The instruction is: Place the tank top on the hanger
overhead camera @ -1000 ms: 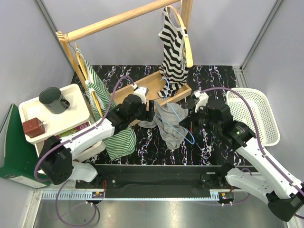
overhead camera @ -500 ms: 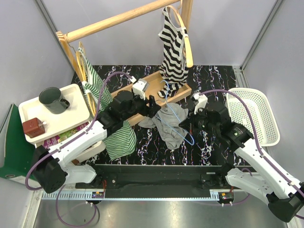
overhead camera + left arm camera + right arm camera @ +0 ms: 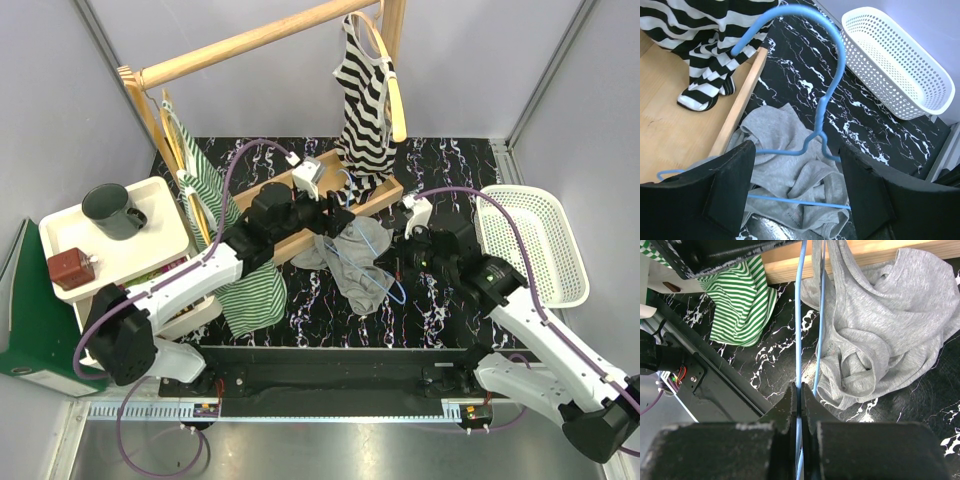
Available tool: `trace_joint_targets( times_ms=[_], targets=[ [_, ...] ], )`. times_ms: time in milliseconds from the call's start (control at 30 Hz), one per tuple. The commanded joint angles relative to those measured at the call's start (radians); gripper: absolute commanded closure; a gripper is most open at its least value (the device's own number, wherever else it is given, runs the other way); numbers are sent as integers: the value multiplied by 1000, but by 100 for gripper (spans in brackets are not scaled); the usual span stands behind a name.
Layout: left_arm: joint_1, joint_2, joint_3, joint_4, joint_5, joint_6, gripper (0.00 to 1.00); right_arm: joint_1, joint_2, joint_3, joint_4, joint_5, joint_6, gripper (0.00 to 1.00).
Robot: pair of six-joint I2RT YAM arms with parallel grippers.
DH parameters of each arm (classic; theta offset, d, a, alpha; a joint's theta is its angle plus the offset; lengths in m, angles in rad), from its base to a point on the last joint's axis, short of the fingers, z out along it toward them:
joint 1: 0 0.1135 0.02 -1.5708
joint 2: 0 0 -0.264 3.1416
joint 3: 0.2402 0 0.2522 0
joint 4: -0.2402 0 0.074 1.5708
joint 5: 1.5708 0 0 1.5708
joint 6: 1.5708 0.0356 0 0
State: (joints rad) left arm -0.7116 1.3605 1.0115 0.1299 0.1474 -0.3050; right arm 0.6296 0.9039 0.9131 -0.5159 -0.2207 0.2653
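Note:
The grey tank top (image 3: 350,268) lies crumpled on the black marbled table, beside the wooden base tray. The light-blue wire hanger (image 3: 383,262) is held in the air above it, with its hook (image 3: 836,47) rising toward the tray. My right gripper (image 3: 400,265) is shut on the hanger's wire (image 3: 799,315), just off the edge of the tank top (image 3: 880,330). My left gripper (image 3: 338,208) is open and empty. It hovers above the hanger's neck, with the tank top (image 3: 785,165) showing between its fingers (image 3: 730,185).
A wooden rack (image 3: 250,40) holds a black-and-white striped top (image 3: 362,100) on a wooden hanger. A green-and-white striped top (image 3: 245,275) hangs at the left. The wooden base tray (image 3: 300,195) sits behind the tank top. A white basket (image 3: 535,245) stands at right. A mug (image 3: 112,210) and a red box (image 3: 70,268) sit on the left side table.
My left gripper has moved right and farther back, from beside the tank top to above the hanger's hook end. The right gripper still holds the hanger and has barely shifted.

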Motion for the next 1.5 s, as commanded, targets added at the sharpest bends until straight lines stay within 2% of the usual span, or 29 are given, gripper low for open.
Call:
trace_joint_targets(
  times_ms=[0, 133, 367, 567, 600, 667, 700, 733, 867, 967, 1000, 1033, 1100, 1133, 1233, 1467],
  targets=[
    [-5, 14, 67, 131, 38, -25, 28, 12, 9, 0, 63, 4, -1, 100],
    [-5, 35, 73, 152, 38, -34, 31, 12, 18, 3, 63, 4, -1, 100],
    [-5, 65, 76, 168, 34, -40, 56, 12, 35, 4, 74, 7, -1, 100],
    [-3, 84, 78, 188, 55, -34, 67, 12, 41, -2, 106, 6, 2, 100],
    [-3, 88, 75, 191, 57, -29, 78, 12, 41, -2, 106, 7, 3, 100],
    [-5, 88, 73, 192, 64, -11, 88, 12, 43, -2, 112, 7, 2, 100],
    [-3, 88, 73, 191, 67, -2, 97, 12, 46, -2, 114, 10, 3, 100],
    [-3, 85, 75, 186, 69, 10, 100, 12, 47, -3, 116, 11, 5, 100],
    [-3, 65, 56, 180, 54, 79, 100, 12, 59, -10, 117, 32, 15, 100],
    [-6, 43, 29, 185, 15, 124, 100, 13, 70, -25, 114, 55, 29, 82],
    [-6, 39, 22, 182, 12, 135, 100, 13, 72, -28, 114, 57, 32, 61],
    [-11, 34, 19, 178, 14, 164, 100, 13, 72, -28, 114, 63, 34, 51],
    [-18, 23, 15, 163, 5, 194, 100, 12, 73, -26, 106, 79, 35, 39],
    [-23, 17, 10, 162, -6, 208, 100, 12, 75, -23, 100, 98, 34, 26],
    [-37, -4, -13, 166, -68, 260, 100, 13, 82, -10, 67, 116, 32, 16],
    [-40, -54, -86, 188, -178, 325, 100, 12, 33, -42, 30, 207, 126, 14]
  ],
)
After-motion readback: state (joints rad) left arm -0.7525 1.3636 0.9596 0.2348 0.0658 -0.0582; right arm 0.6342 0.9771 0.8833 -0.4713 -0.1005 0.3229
